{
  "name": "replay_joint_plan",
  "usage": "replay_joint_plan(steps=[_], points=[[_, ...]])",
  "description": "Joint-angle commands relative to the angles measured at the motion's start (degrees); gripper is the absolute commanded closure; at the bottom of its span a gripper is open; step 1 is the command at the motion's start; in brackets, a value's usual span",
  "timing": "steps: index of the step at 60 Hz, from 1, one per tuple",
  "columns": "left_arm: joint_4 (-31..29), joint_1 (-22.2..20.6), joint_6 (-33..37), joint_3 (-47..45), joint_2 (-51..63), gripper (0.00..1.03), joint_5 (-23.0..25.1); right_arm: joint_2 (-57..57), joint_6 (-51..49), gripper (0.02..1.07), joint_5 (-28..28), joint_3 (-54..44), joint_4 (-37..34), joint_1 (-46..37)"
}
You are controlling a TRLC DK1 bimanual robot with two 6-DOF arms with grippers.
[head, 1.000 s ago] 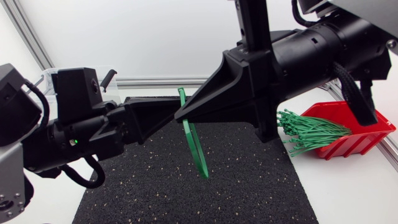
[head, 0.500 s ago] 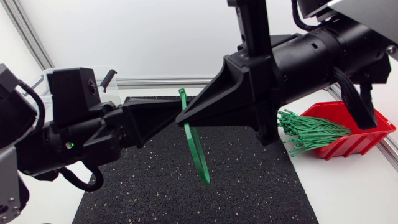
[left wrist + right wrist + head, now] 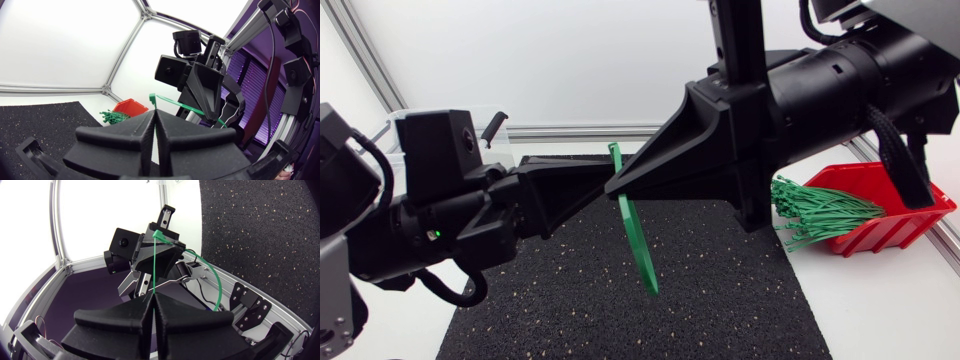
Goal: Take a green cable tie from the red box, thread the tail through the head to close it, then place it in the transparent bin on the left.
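A green cable tie point(image 3: 638, 240) hangs above the black mat point(image 3: 620, 310), its head end up and its tail slanting down. My left gripper point(image 3: 604, 172) comes in from the left and is shut on the tie just below the head. In the left wrist view the head point(image 3: 152, 98) sticks out past the closed fingertips of the left gripper point(image 3: 154, 115). My right gripper point(image 3: 611, 188) meets it from the right and is shut on the strap point(image 3: 155, 265), which runs from the right gripper point(image 3: 154, 296) to the left one. The red box point(image 3: 895, 210) at the right holds a bundle of green ties point(image 3: 815, 210).
The transparent bin point(image 3: 496, 128) stands at the back left, mostly hidden behind my left arm. The white table surface point(image 3: 880, 310) surrounds the mat. Both arms hover over the mat's middle, well above it.
The left arm has shifted only a little; the right arm has stayed in place and the tie's tail hangs a touch lower. Both grips are unchanged.
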Motion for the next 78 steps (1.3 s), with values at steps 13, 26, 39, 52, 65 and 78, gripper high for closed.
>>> replay_joint_plan(steps=[13, 26, 39, 52, 65, 78], points=[[0.7, 0.2, 0.7, 0.1, 0.9, 1.00, -0.2, -0.1, 1.8, 1.01, 0.4, -1.9, 1.0, -0.3], [0.3, -1.0, 0.7, -0.3, 0.3, 1.00, -0.2, -0.2, 1.8, 1.01, 0.4, -2.0, 1.3, -0.4], [0.2, -2.2, 0.7, -0.4, -1.1, 1.00, -0.5, 0.6, 1.8, 1.01, 0.4, -2.8, 1.9, -1.0], [-1.0, -3.3, 1.7, -0.6, -3.7, 1.00, -1.3, 1.1, 1.9, 1.01, 0.3, -2.8, 1.9, -2.1], [-2.2, -6.4, 4.9, -1.8, -4.7, 1.00, -3.0, 1.0, 2.0, 1.01, 0.3, -1.3, 1.2, -2.2], [-2.6, -9.9, 9.8, -3.0, -5.1, 1.00, -7.6, 0.5, 2.0, 1.01, 0.3, -0.9, 0.8, -2.4]])
